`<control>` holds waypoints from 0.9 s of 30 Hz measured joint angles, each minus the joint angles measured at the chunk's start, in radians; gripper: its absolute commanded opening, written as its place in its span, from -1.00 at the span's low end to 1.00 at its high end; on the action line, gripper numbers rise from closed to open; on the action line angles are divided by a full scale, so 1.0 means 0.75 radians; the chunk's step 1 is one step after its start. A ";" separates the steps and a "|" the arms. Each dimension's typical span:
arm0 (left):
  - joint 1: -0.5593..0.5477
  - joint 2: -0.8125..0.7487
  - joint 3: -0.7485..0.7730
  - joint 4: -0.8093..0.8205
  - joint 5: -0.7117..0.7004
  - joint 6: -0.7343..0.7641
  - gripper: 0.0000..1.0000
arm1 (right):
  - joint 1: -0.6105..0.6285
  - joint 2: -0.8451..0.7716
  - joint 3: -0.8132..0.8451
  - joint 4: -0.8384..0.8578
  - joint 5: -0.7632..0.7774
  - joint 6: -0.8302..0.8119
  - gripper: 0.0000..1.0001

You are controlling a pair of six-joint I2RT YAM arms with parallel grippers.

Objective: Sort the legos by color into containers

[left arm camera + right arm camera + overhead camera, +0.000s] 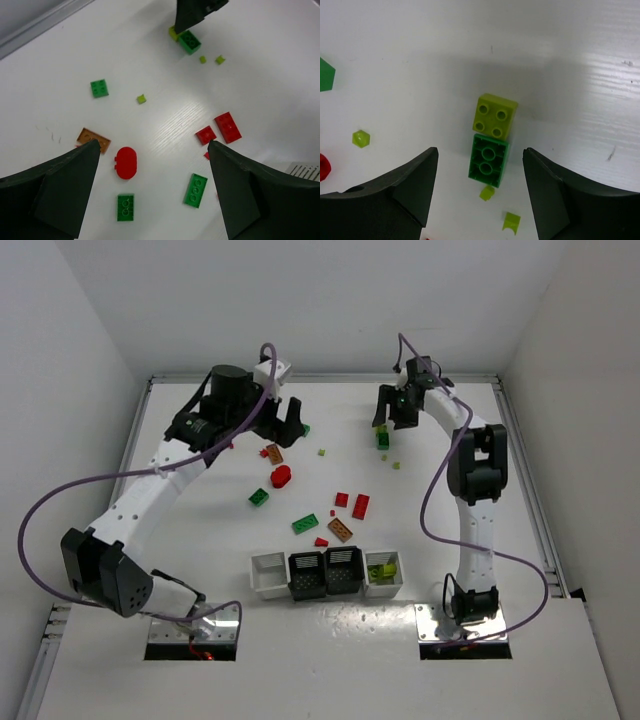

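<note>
- Toward the far side of the table (330, 660), the right gripper (480, 155) is hovering with its jaws standing apart and nothing between them.
- Directly under it, a dark green brick (488, 161) is lying end to end with a yellow-green brick (495, 116), and the two are touching.
- The step in hand is probably a pick of one of these two. Because they differ in colour, the grip should be taking only one.
- The gap is sitting over the yellow-green brick, so a straight descent and a close across its long sides looks best, keeping the fingertips off the neighbour.
- Tiny yellow-green studs (487, 192) are lying just beside the dark green brick, and a low approach could be knocking them away.
- The left gripper (154, 145) is hanging over the scattered legos with its jaws wide and holding nothing. A red rounded piece (125, 162) and an orange-brown plate (93, 138) are lying near its left finger.
- The containers (306, 558) are waiting in a row at the near side, well apart from both grippers. The right white bin (398, 575) is already holding yellow-green pieces.
- The tabletop is showing as smooth, white and faintly grained, so small pieces may be sliding under a nudge.
- Plain white walls (330, 300) are closing the table in on three sides.
</note>
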 measured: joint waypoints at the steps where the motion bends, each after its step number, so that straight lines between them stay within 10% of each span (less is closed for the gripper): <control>1: 0.015 0.002 -0.012 0.005 -0.009 -0.014 0.91 | 0.007 0.013 0.016 0.002 0.012 0.000 0.37; 17: 0.188 0.046 -0.050 -0.004 -0.043 -0.094 0.91 | 0.064 0.149 0.100 0.015 0.200 -0.066 0.26; 27: 0.188 0.047 -0.096 -0.010 -0.079 -0.085 0.89 | 0.062 0.182 0.140 0.034 0.200 -0.120 -0.59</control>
